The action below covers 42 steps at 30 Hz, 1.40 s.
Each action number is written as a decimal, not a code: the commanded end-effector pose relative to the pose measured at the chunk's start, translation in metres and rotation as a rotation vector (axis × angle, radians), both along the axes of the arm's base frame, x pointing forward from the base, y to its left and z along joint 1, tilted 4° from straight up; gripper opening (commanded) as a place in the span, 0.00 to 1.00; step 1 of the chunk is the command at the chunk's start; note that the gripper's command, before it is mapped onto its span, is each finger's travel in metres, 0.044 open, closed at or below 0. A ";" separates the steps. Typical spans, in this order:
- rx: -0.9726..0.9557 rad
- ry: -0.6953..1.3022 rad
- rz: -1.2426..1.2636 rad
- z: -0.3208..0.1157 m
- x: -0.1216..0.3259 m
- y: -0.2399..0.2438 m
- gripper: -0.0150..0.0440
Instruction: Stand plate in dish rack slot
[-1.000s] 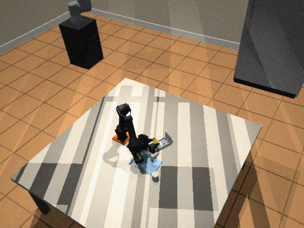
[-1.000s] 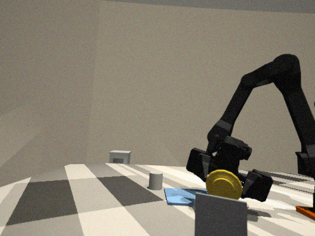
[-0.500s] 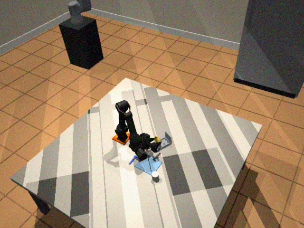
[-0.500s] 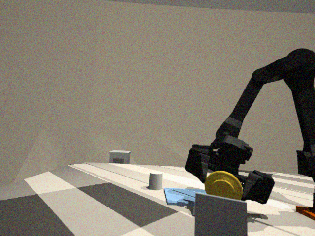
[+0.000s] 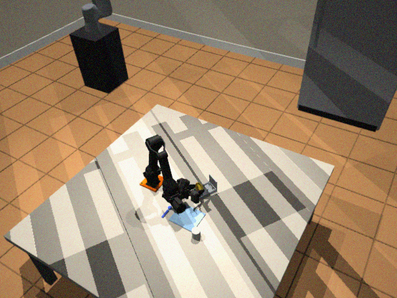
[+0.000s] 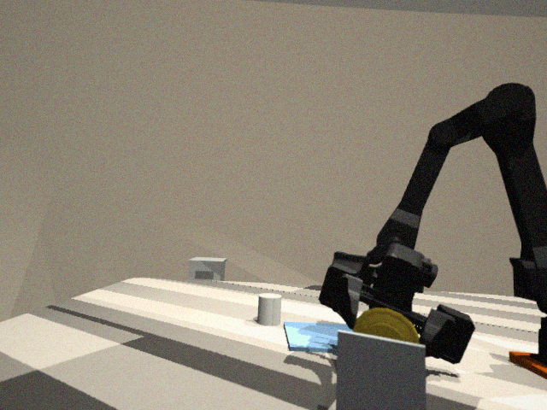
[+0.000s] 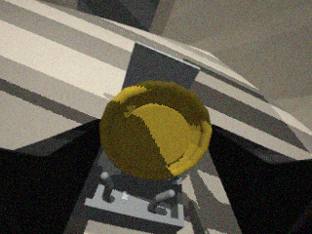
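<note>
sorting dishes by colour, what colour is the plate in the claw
Yellow, partly shadowed; the plate shows best in the wrist view.

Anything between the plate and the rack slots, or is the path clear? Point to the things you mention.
Nothing visible stands in the way. The end effector (image 5: pixel 199 190) (image 6: pixel 388 328) (image 7: pixel 155 128) is shut on the plate (image 5: pixel 199 186) (image 6: pixel 385 324) (image 7: pixel 156 129), held at the rack (image 5: pixel 209 191) (image 6: pixel 380 375) (image 7: pixel 136 213). The tall end panel rises beyond the plate, seen from the wrist. The plate hides part of the slots, so that stretch can't be checked.

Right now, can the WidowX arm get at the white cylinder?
Probably not usefully: the gripper is shut on the yellow plate, though nothing visibly walls off the cylinder.
</note>
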<state>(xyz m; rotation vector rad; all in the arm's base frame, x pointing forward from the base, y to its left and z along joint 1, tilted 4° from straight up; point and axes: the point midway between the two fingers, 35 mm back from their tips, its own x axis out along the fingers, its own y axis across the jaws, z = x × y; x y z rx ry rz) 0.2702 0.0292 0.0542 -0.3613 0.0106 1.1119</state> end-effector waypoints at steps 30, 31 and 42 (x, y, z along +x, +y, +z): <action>0.001 0.000 0.000 0.003 0.001 0.000 0.93; 0.004 0.002 -0.001 0.010 0.002 -0.002 0.93; 0.043 0.028 -0.012 0.116 0.004 -0.009 0.93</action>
